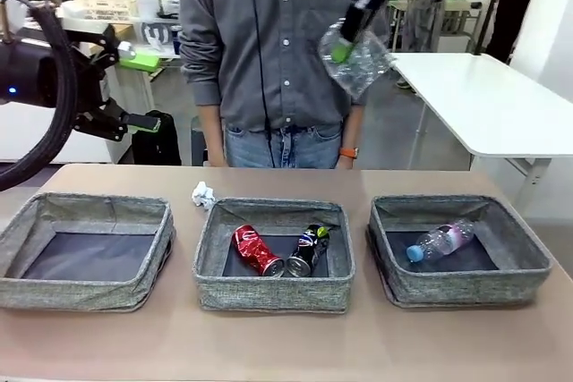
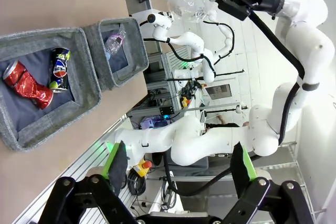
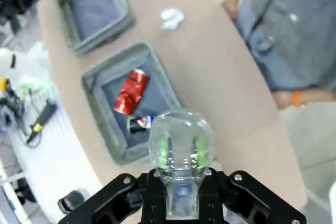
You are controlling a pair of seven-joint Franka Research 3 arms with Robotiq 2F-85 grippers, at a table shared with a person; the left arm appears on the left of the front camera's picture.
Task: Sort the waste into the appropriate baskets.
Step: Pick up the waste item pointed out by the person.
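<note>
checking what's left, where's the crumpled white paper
Front view: the crumpled white paper lies on the table, just behind the far left corner of the middle basket.

**Three bins and one paper ball on the tan table**

Here's the tan tabletop (image 1: 286,346), smooth and matte, carrying a row of three low rectangular baskets of grey woven fabric, with strips of bare table between them. The right gripper (image 1: 345,42) is up high. Below it and a touch to its left sits the middle basket (image 1: 273,292), and the right basket (image 1: 461,288) lies down to its right. Below the left gripper (image 1: 148,91) sits the left basket (image 1: 85,288). One loose piece: a small crumpled white paper ball (image 1: 203,194), on bare table just beyond the middle basket's far left corner, down and left of the right gripper.
</note>
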